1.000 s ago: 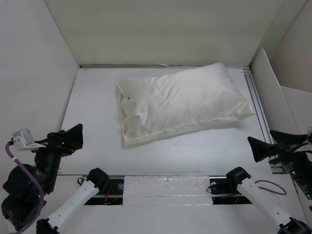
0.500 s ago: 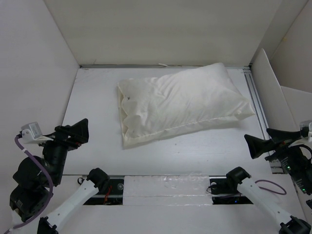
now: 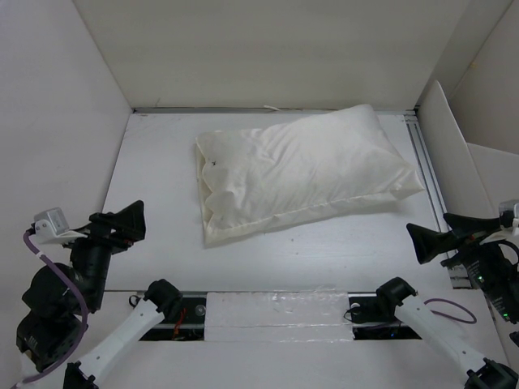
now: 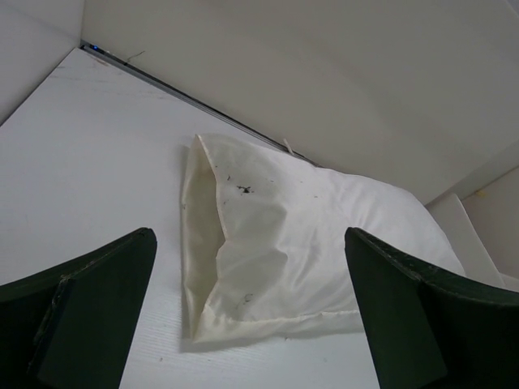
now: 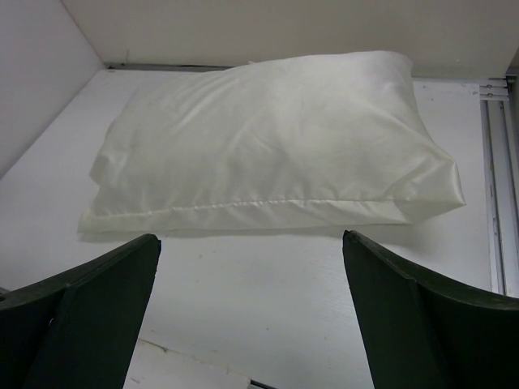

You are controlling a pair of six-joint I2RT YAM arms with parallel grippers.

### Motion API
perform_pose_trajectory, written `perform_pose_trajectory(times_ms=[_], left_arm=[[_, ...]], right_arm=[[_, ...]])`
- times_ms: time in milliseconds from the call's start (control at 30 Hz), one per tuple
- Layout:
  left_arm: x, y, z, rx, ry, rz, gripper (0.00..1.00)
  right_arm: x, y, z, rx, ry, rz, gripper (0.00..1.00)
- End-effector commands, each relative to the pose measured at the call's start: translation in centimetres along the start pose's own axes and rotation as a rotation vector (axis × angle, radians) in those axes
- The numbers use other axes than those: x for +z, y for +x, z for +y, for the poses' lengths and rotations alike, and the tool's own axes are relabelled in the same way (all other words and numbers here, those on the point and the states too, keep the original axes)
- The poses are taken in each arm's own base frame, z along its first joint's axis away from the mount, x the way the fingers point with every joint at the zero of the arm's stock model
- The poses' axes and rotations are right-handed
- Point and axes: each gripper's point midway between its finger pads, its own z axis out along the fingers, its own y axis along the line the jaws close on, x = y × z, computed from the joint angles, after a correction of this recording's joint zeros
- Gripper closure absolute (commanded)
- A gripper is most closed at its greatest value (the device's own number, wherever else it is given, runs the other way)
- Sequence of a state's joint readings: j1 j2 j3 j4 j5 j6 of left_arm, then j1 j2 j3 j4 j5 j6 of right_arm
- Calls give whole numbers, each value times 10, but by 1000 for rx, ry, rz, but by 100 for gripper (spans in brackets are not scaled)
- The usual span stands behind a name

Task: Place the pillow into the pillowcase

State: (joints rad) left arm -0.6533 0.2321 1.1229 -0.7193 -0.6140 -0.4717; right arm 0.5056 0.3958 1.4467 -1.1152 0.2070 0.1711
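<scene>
So, quick rundown for you. The pillowcase (image 3: pixel 304 170) lies on the white surface (image 3: pixel 162 186), in the back half and a bit right of centre. Its long side runs left to right, and the right end is angled toward the back right corner. It looks plump and full in the middle and right but flatter toward the left end, so the pillow sits inside it. You only see cream fabric from above, and I can't pick out the pillow on its own. The right-hand corner ends just beside the metal rail (image 3: pixel 427 174) that runs down the right edge of the surface.

On the left wrist view you're looking at the left short end. There's a folded strip of fabric along that edge, and the tiny dark mark (image 4: pixel 243 190) sits just inside it, with a few smaller specks around it. The right wrist view shows the long near side, with a stitched seam running along it and wrinkles across the top.

Your left gripper (image 3: pixel 130 223) hangs over the near left part of the surface, well apart from the pillowcase. Its jaws are spread wide with nothing between them. Your right gripper (image 3: pixel 418 243) is the same on the near right side: jaws wide, empty and pointing inward, also well clear of the fabric.
</scene>
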Motion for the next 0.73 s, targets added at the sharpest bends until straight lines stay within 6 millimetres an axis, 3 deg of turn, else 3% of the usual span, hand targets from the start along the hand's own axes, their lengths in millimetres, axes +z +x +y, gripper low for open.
perform_pose_trajectory(times_ms=[0, 700], left_arm=[[2, 0, 1, -2, -6, -9, 0], [6, 8, 2, 10, -14, 3, 0]], right_arm=[[-1, -7, -2, -7, 1, -31, 0], [2, -10, -8, 14, 51, -41, 0]])
